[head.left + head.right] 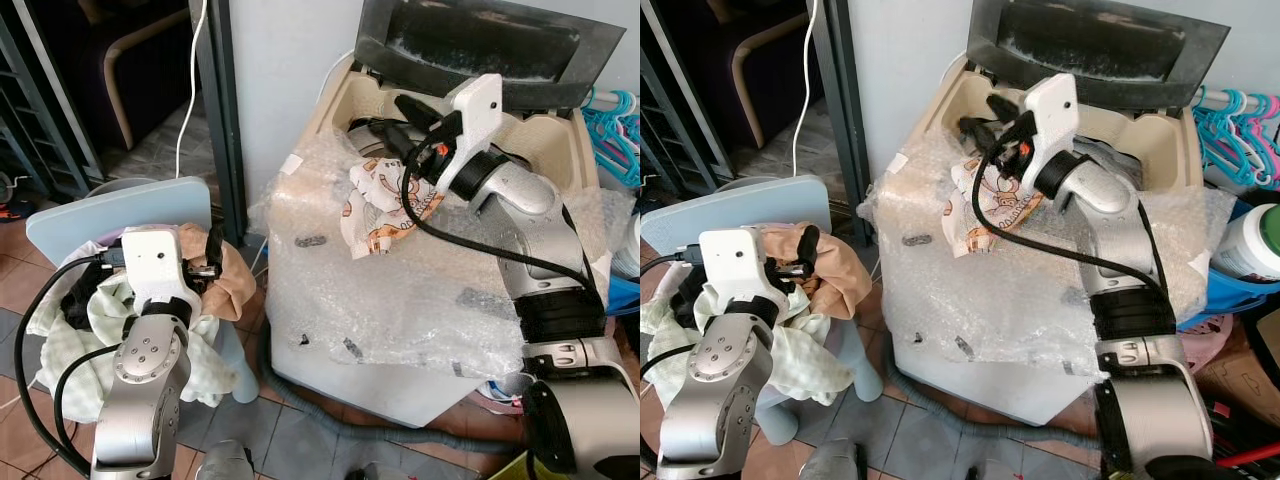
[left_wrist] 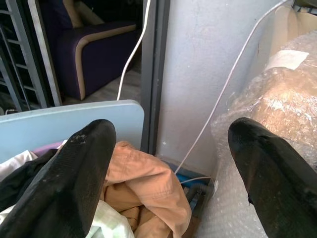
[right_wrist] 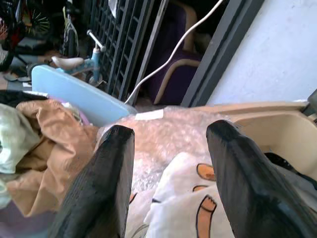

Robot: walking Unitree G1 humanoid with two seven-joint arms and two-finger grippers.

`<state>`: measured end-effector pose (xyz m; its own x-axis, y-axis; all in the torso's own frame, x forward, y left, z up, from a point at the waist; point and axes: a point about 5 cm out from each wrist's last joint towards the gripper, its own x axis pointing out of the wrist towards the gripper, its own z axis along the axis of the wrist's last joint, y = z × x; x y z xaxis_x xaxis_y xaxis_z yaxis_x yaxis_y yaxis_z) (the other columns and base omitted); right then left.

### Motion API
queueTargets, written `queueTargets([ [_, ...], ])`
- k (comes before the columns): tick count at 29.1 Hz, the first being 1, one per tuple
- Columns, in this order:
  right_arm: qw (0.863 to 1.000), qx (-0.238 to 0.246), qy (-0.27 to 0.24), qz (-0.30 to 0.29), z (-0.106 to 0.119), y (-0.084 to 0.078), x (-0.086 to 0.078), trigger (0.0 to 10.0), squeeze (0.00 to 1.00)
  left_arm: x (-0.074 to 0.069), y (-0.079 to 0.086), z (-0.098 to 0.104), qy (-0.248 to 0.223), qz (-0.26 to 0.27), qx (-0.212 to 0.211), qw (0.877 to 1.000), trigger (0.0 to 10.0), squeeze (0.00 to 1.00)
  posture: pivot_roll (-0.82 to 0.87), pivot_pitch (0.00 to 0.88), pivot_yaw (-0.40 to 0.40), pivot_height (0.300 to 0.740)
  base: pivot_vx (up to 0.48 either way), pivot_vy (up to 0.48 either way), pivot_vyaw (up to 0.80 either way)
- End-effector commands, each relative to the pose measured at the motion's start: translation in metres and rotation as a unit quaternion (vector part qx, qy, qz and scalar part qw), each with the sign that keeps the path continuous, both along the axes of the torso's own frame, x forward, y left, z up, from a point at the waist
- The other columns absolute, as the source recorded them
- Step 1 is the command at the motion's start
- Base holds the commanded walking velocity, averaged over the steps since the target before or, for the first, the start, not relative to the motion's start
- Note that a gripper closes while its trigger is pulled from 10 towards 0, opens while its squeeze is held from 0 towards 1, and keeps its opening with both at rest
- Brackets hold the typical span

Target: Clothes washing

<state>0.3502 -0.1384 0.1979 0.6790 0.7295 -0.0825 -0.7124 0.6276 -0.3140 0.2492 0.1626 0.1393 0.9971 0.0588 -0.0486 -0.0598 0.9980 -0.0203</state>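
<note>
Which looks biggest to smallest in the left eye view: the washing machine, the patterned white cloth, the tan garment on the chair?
1. Washing machine, by far.
2 and 3. Patterned white cloth and tan garment look similar; the left arm hides part of the garment, so unranked.

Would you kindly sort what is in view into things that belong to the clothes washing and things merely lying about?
For the job:
cream top-loading washing machine wrapped in bubble wrap
white printed garment on its rim
tan garment and pale green cloth on the light blue plastic chair
right gripper
left gripper

Lying about:
turquoise clothes hangers
white cable
</note>
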Motion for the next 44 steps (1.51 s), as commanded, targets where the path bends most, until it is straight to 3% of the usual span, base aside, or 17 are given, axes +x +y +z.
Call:
queueTargets([
  [1,0.999,-0.037,0.012,0.006,-0.01,-0.002,-0.002,10.0,1.0,0.002,-0.003,0.001,0.002,-0.009,0.001,1.0,10.0,0.0,0.09,0.07,-0.059,0.74,0.0,0.0,0.0],
  [3,0.999,-0.039,0.018,0.0,-0.014,-0.003,-0.002,10.0,1.0,0.002,-0.002,0.002,0.0,-0.007,-0.002,1.0,10.0,0.0,0.1,0.069,-0.061,0.74,0.0,0.0,0.0],
  [7,0.99,-0.109,0.023,-0.088,-0.032,-0.021,0.004,10.0,1.0,-0.002,0.0,0.0,0.004,0.0,-0.003,1.0,10.0,0.0,0.1,0.07,-0.061,0.74,0.0,0.0,0.0],
  [10,0.985,-0.118,0.024,-0.124,-0.034,-0.029,0.008,10.0,1.0,-0.002,0.0,0.0,0.005,-0.002,-0.004,1.0,10.0,0.0,0.1,0.07,-0.061,0.74,0.0,0.0,0.0],
  [11,0.976,-0.12,0.023,-0.18,-0.033,-0.041,0.014,10.0,1.0,-0.002,0.0,0.0,0.005,-0.002,-0.003,1.0,10.0,0.0,0.1,0.068,-0.061,0.74,0.0,0.0,0.0],
  [14,0.965,-0.121,0.021,-0.233,-0.031,-0.055,0.019,10.0,1.0,-0.002,0.0,0.0,0.006,-0.003,-0.003,1.0,10.0,0.0,0.1,0.067,-0.06,0.74,0.0,0.0,0.0],
  [15,0.947,-0.106,0.018,-0.301,-0.026,-0.072,0.024,10.0,1.0,-0.002,-0.001,0.0,0.007,-0.004,-0.003,1.0,10.0,0.0,0.1,0.066,-0.058,0.74,0.0,0.0,0.0],
  [18,0.933,-0.083,0.012,-0.349,-0.021,-0.083,0.027,10.0,1.0,-0.002,-0.001,0.0,0.008,-0.006,-0.003,1.0,10.0,0.0,0.1,0.067,-0.056,0.74,0.0,0.0,0.0],
  [20,0.911,-0.026,-0.028,-0.411,-0.002,-0.097,0.031,10.0,1.0,-0.002,-0.001,0.0,0.008,-0.007,-0.002,1.0,10.0,0.0,0.1,0.068,-0.053,0.74,0.0,0.0,0.0],
  [24,0.897,0.006,-0.05,-0.44,0.009,-0.104,0.032,10.0,0.89,-0.002,0.0,0.0,0.009,-0.007,-0.001,1.0,10.0,0.0,0.1,0.068,-0.053,0.74,0.0,0.0,0.0],
  [25,0.897,0.006,-0.05,-0.44,0.009,-0.104,0.032,10.0,0.89,-0.002,0.0,0.0,0.009,-0.007,-0.001,1.0,10.0,0.0,0.1,0.068,-0.053,0.74,0.0,0.0,0.0],
  [26,0.896,0.026,-0.06,-0.438,0.014,-0.102,0.031,10.0,0.69,-0.002,0.0,0.0,0.009,-0.007,0.0,1.0,10.0,0.0,0.1,0.065,-0.052,0.74,0.0,0.0,0.0],
  [27,0.893,0.051,-0.096,-0.437,0.026,-0.1,0.029,10.0,0.17,-0.002,0.001,0.0,0.009,0.0,0.001,1.0,10.0,0.0,0.1,0.063,-0.051,0.74,0.0,0.0,0.0],
  [28,0.893,0.051,-0.096,-0.437,0.026,-0.1,0.029,10.0,0.17,-0.002,0.001,0.0,0.009,0.0,0.001,1.0,10.0,0.0,0.1,0.063,-0.051,0.74,0.0,0.0,0.0],
  [29,0.894,0.063,-0.104,-0.431,0.029,-0.097,0.028,10.0,0.0,-0.001,0.001,0.0,0.009,0.002,0.001,1.0,10.0,0.0,0.1,0.062,-0.051,0.74,0.0,0.0,0.0],
  [39,0.929,0.126,-0.15,-0.315,0.036,-0.05,0.001,10.0,0.0,0.001,0.008,-0.001,0.015,0.033,-0.001,0.999,10.0,0.0,0.1,0.058,-0.055,0.74,0.0,0.028,0.0],
  [44,0.928,0.138,-0.145,-0.314,0.025,-0.031,-0.017,10.0,0.0,0.002,0.007,-0.001,0.016,0.035,-0.001,0.999,10.0,0.0,0.1,0.061,-0.054,0.74,0.0,0.48,0.0],
])
